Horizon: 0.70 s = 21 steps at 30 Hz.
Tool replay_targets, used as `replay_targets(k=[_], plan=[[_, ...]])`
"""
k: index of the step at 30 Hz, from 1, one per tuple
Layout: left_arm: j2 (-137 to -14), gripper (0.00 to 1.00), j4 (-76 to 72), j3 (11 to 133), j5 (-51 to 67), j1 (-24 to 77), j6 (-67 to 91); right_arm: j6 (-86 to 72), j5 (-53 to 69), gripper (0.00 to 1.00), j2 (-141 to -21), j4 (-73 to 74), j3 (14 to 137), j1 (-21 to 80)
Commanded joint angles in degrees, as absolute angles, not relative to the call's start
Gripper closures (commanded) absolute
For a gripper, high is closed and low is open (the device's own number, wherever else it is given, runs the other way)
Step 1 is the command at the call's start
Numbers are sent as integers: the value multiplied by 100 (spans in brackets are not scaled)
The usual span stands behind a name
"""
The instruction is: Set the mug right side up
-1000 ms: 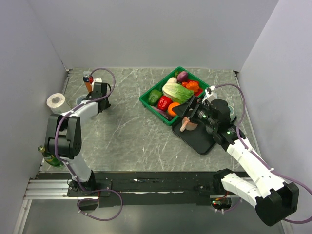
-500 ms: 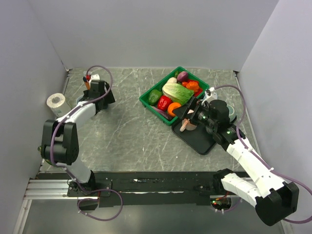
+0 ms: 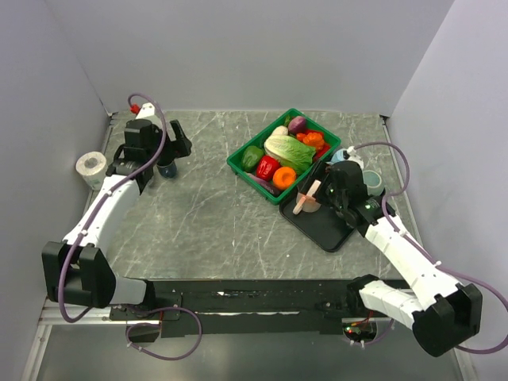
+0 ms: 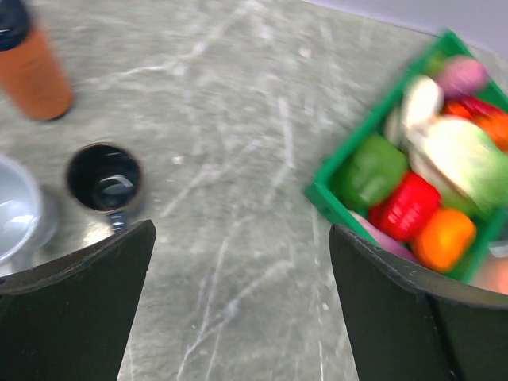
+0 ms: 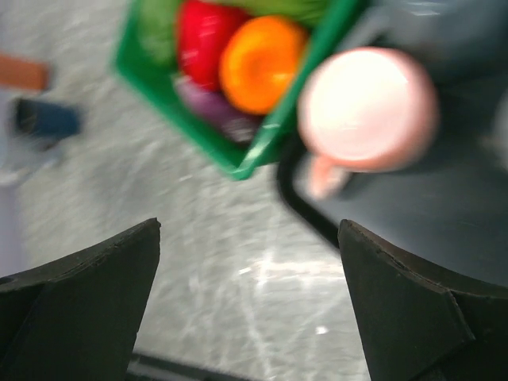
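A dark blue mug (image 4: 103, 176) stands on the table at the far left with its mouth facing up, also seen as the dark mug (image 3: 167, 168) in the top view. My left gripper (image 4: 242, 238) hangs open above the table to the right of it, holding nothing; from above the left gripper (image 3: 179, 144) sits just behind the mug. A pink mug (image 5: 365, 107) rests on the black tray (image 3: 327, 232), blurred, so I cannot tell which way up it is. My right gripper (image 5: 250, 230) is open and empty, raised on the near side of the pink mug (image 3: 305, 204).
A green basket (image 3: 238, 163) of vegetables stands mid-table beside the tray. An orange bottle (image 4: 32, 71) and a grey bowl (image 4: 12, 208) sit close to the dark mug. A paper roll (image 3: 91, 165) lies at the left wall. Pale cups (image 3: 371, 182) stand by the right arm.
My left gripper has opened and lifted back off the dark mug, which stays standing. The right gripper has come down closer to the pink mug.
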<state>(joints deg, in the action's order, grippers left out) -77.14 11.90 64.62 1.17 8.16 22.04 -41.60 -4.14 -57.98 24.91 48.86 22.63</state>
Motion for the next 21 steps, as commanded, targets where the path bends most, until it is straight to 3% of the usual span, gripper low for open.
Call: replay_targets(k=[1,6,17,21], plan=[[-7235,4,1389,6655,1317,800,1600,-4061,-1686,1,-5914,2804,5027,2364],[-6522,4,442,5636,1538,800,1564,-3973,-2126,0,-6633,2979,5317,2706],[-6565,4,668,5845,1854,809,1766,-4842,-2653,0,-8112,3585,6090,3120],[-6565,4,563,5801,2012,809,1854,-5290,-2803,5,-8410,3788,6161,3120]])
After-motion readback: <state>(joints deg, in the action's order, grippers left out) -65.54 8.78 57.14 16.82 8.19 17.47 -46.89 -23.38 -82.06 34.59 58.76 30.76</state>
